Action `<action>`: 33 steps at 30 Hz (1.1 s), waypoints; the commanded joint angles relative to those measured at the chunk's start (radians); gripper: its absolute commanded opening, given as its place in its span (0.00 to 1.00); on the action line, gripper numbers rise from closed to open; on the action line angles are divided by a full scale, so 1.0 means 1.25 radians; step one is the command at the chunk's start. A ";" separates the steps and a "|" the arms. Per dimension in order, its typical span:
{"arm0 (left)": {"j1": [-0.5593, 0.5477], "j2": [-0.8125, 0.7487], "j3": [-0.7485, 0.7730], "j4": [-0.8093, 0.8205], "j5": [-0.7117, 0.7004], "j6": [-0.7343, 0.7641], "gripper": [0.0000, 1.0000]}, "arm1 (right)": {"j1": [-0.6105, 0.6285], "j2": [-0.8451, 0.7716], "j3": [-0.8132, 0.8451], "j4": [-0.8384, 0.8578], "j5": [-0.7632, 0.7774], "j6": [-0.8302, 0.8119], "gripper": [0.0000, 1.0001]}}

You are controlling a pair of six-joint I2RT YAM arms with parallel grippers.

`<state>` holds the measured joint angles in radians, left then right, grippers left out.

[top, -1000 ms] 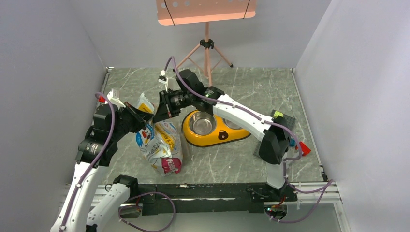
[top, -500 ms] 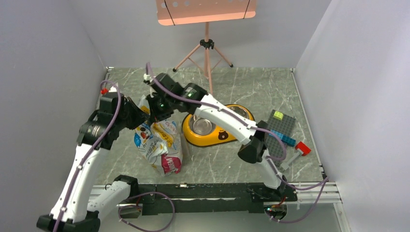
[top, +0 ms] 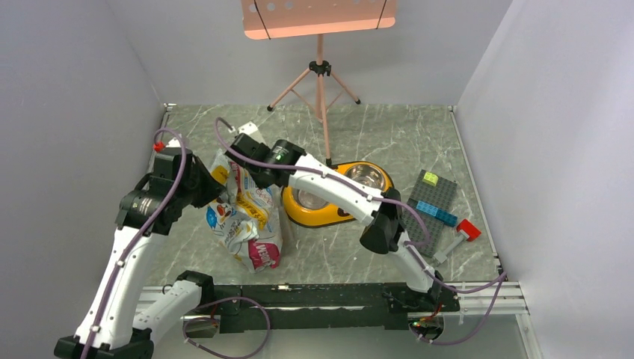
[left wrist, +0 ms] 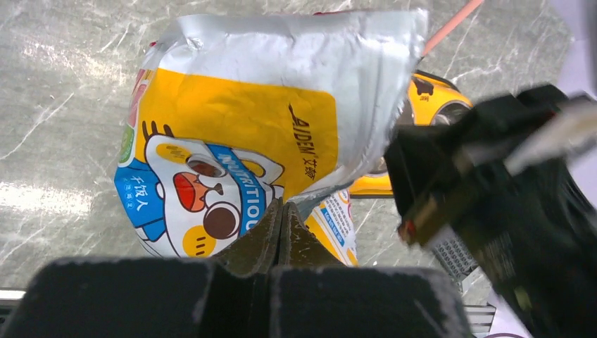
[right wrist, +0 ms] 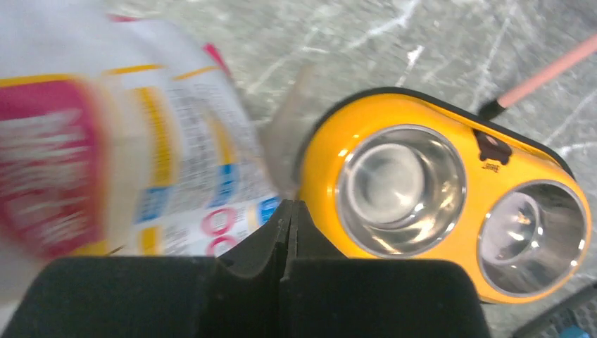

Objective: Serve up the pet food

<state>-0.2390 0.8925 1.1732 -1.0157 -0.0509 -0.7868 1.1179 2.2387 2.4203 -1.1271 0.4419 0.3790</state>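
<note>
Only the left gripper pinches the standing pet food bag (top: pixel 243 217), by its top edge; the right gripper (right wrist: pixel 288 209) is shut on nothing.

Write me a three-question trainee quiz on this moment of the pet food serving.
1. Multiple choice: in the top view, where does the pet food bag stand relative to the yellow feeder? A) left B) right C) behind
2. True or false: the feeder already holds kibble.
3. Short answer: which claws are shut on the bag?
Key: 1 A. 2 False; both steel bowls look empty. 3 Only the left claw.
</note>
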 commanded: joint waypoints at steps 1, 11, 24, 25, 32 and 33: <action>0.003 -0.033 0.007 0.004 -0.005 0.011 0.00 | -0.032 -0.077 -0.063 0.024 -0.023 -0.042 0.00; 0.005 -0.094 -0.053 0.200 0.147 -0.064 0.00 | -0.123 -0.275 -0.289 0.331 -0.582 0.040 0.37; 0.005 -0.088 -0.033 0.173 0.139 -0.064 0.00 | -0.109 -0.241 -0.294 0.399 -0.711 0.115 0.47; 0.005 -0.088 -0.034 0.171 0.138 -0.063 0.00 | -0.107 -0.235 -0.288 0.396 -0.713 0.116 0.47; 0.005 -0.087 -0.029 0.172 0.135 -0.059 0.00 | -0.098 -0.207 -0.279 0.392 -0.724 0.124 0.42; 0.005 -0.086 -0.027 0.171 0.135 -0.059 0.00 | -0.097 -0.205 -0.280 0.394 -0.724 0.126 0.41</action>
<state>-0.2344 0.7891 1.1053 -0.8509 0.0921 -0.8539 0.9878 1.9701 2.0457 -0.6800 -0.4389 0.5129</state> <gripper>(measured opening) 0.005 0.432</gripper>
